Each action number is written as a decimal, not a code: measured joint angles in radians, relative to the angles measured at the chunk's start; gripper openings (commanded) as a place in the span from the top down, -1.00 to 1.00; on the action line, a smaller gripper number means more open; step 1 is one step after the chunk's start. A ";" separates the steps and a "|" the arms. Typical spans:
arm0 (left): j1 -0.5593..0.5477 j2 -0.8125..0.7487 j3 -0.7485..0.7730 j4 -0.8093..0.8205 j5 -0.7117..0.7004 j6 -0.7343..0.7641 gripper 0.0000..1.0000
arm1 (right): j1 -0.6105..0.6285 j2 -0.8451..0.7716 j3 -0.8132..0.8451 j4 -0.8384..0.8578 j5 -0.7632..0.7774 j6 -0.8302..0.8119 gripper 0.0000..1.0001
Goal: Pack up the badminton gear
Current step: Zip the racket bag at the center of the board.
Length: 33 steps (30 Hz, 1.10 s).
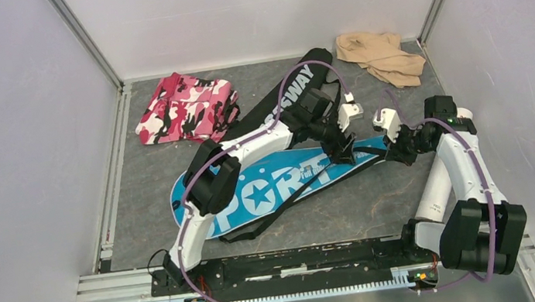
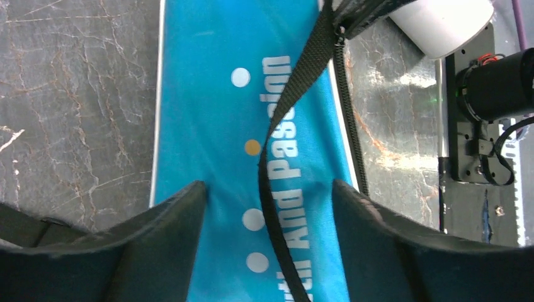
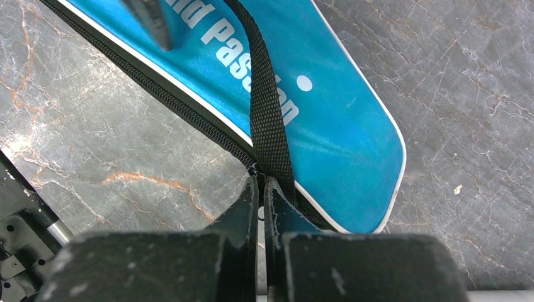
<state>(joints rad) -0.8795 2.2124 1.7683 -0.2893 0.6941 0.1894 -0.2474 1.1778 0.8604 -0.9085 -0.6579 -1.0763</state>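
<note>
On the grey worktop point(image 1: 147, 206), a pink camouflage cloth point(image 1: 185, 109) lies at the far left. Beside it, a black cover point(image 1: 301, 82) runs diagonally toward the back wall. In front of that lies the blue cover point(image 1: 255, 195), its wide head toward the left arm's base and its narrow end pointing right.

The left pincer point(image 1: 341, 151) hangs over that narrow part. Its wrist view shows the fingers point(image 2: 157, 245) spread wide, one on each side of the blue fabric. A black strap point(image 2: 296, 94) runs up between them.

Just to the right, the right pincer point(image 1: 383, 148) meets the cover's tip. Its fingers point(image 3: 242, 214) are pressed together on the zip point(image 3: 157, 94) edge, just where the strap is sewn on. Which exact part they nip is hidden between them.

A beige cloth point(image 1: 381, 58) sits in the far right corner, well apart from both arms.

Only the overhead view shows the whole cover with its large "SPORT" and star. Only the wrist views clearly make out the small white lettering, the dots and the zip teeth. The right wrist view alone shows the cover's rounded, white-piped end.
</note>
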 measured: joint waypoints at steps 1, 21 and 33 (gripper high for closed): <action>0.000 0.006 0.005 0.002 0.002 -0.008 -0.25 | 0.000 0.000 -0.001 -0.002 0.000 -0.002 1.00; 0.014 0.102 0.204 0.035 0.178 -0.271 0.96 | -0.003 0.000 -0.049 0.002 0.023 -0.025 0.99; 0.017 0.102 0.212 0.219 0.255 -0.671 0.96 | -0.004 -0.014 -0.077 0.065 0.026 -0.021 0.99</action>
<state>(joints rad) -0.8623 2.3142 1.9808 -0.0704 0.9489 -0.4820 -0.2516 1.1633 0.7837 -0.8433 -0.6323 -1.0969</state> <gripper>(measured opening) 0.033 0.014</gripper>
